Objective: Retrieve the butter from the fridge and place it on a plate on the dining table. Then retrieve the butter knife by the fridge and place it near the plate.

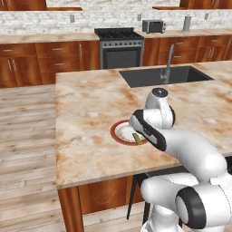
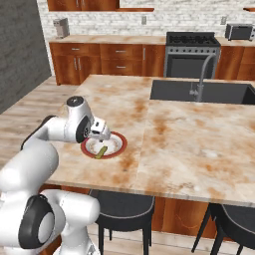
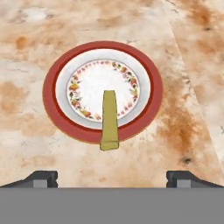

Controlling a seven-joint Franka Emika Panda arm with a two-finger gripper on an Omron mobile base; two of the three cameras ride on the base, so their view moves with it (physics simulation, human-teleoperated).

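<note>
The butter point(image 3: 109, 120), a small yellow-olive stick, lies on the plate point(image 3: 61, 118), one end over the red-brown rim. That plate point(image 1: 118, 128) point(image 2: 117, 146) rests on the marble dining table point(image 1: 86, 104) point(image 2: 189, 144) near its front edge. The butter point(image 1: 136, 138) point(image 2: 101, 151) shows at the plate's near side. My gripper point(image 3: 112, 177) hangs open just above it, fingertips point(image 3: 43, 178) wide apart, holding nothing. The hand point(image 1: 145, 127) point(image 2: 97, 130) covers part of the plate in both base views. The fridge and butter knife are out of view.
A sunken dark sink point(image 1: 163, 74) point(image 2: 199, 92) with a tap point(image 1: 167, 63) sits at the table's far side. Black stools point(image 2: 124, 206) stand under the near edge. A stove point(image 1: 118, 45) and wood cabinets point(image 1: 45, 61) line the back wall.
</note>
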